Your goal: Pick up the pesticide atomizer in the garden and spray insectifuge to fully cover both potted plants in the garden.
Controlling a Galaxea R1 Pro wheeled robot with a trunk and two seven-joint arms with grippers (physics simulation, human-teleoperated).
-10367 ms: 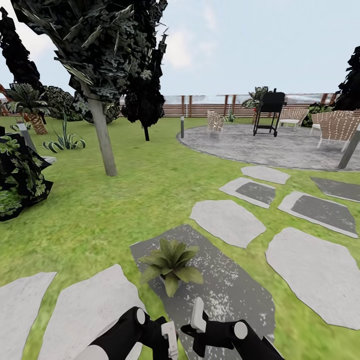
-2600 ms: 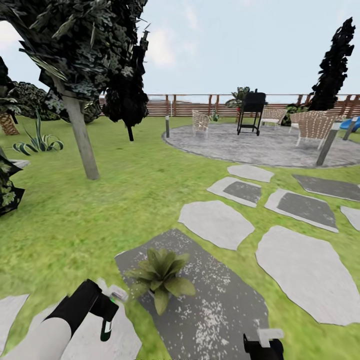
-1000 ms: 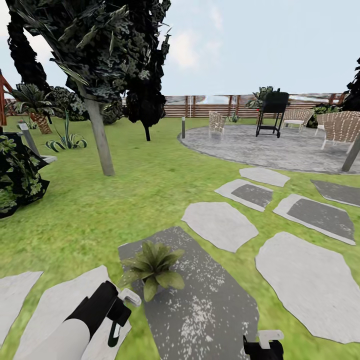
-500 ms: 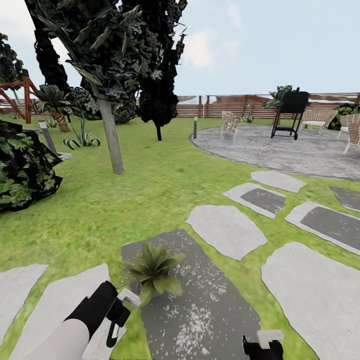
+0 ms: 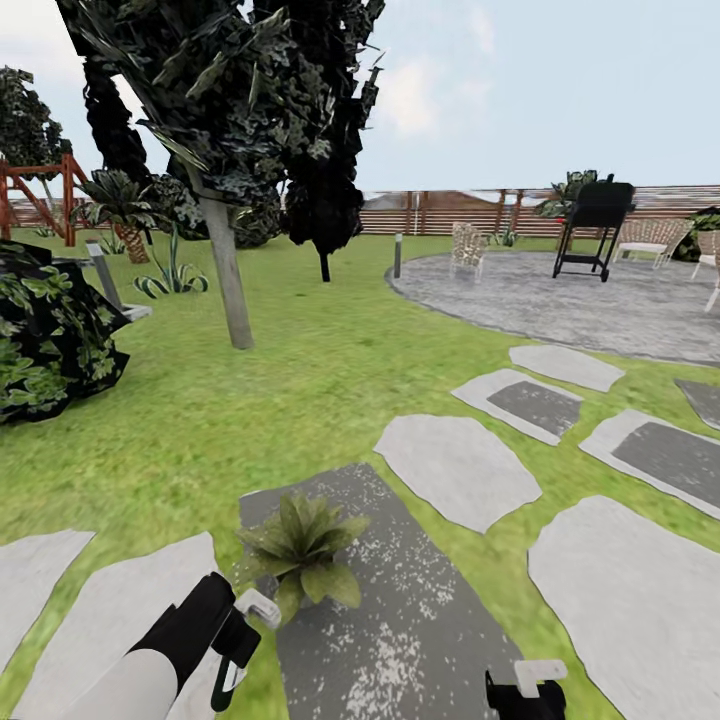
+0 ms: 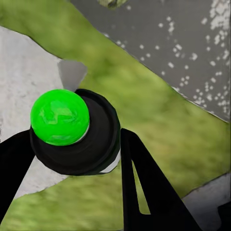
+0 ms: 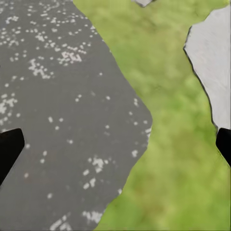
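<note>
A potted plant, a low rosette of olive-green leaves, stands on a dark speckled slab in the garden lawn. My left gripper hovers just beside it on its near left. In the left wrist view the left gripper is shut on the pesticide atomizer, a small round black bottle whose top shows bright green. A leaf tip of the plant peeks in beyond it. My right gripper hangs low at the near right; its fingers stand wide apart over slab and grass, the right gripper open and holding nothing.
Grey stepping slabs run across the grass. A tree trunk rises to the left, with a big dark green-leaved plant further left. A round paved patio with a black grill, chairs and a slat fence lies behind.
The whole view has swung left, so patio, grill and slabs sit further right in the picture. My left gripper stays shut on the atomizer beside the plant.
</note>
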